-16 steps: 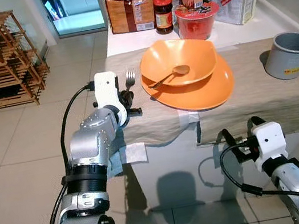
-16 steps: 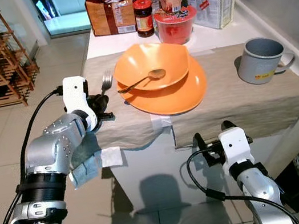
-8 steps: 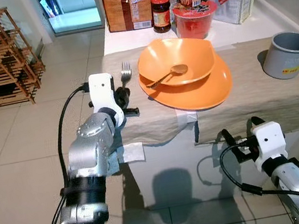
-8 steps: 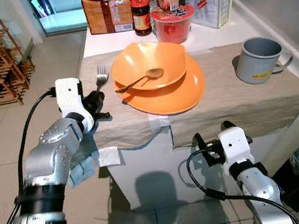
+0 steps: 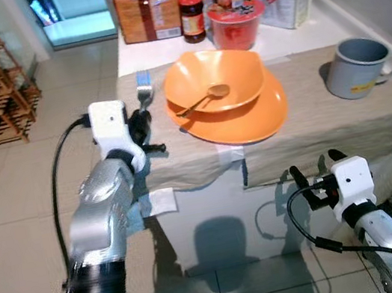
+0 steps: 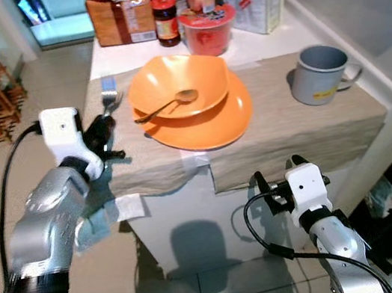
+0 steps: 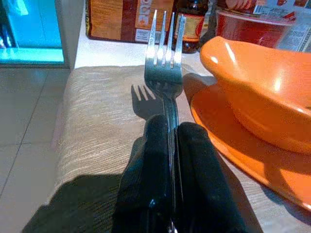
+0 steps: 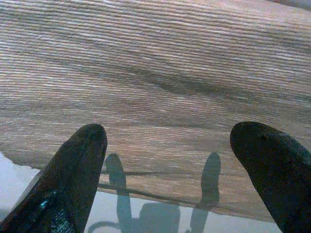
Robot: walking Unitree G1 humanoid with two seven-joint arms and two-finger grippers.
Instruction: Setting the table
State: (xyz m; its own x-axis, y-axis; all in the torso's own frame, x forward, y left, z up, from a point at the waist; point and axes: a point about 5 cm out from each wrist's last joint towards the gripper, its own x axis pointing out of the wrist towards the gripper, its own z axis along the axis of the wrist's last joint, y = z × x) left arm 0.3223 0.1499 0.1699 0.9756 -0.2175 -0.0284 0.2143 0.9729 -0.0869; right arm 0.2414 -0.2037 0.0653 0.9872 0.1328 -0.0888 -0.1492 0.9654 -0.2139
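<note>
1. Left gripper [image 7: 170, 145]: two black fingers pressed together on the handle of a silver metal fork [image 7: 165, 58]; tines project straight out beyond the fingertips, long axis in line with the fingers

2. Fork, position: held just above the beige woven table runner [image 5: 329, 123] near the table's left edge, casting its shadow on the cloth below the tines; tines point toward the far edge

3. Key relation: the round orange plate [image 5: 252, 118] lies just beside the fork on its right, the fork's long axis roughly parallel to the near rim of the plate; judged ready to be lowered flat onto the runner between plate and left edge

4. Orange bowl [image 5: 233, 79]: stacked on the plate, a metal spoon [image 5: 206, 97] resting inside

5. Grey mug [image 5: 357, 69]: on the runner toward the right edge, well apart from the fork

6. Far edge: red tub [image 5: 235, 22], dark jar [image 5: 192, 18], boxes

7. Right gripper [image 5: 311, 172]: fingers spread wide, holding nothing, below the table's near edge; the left arm is the nearer to the place setting
</note>
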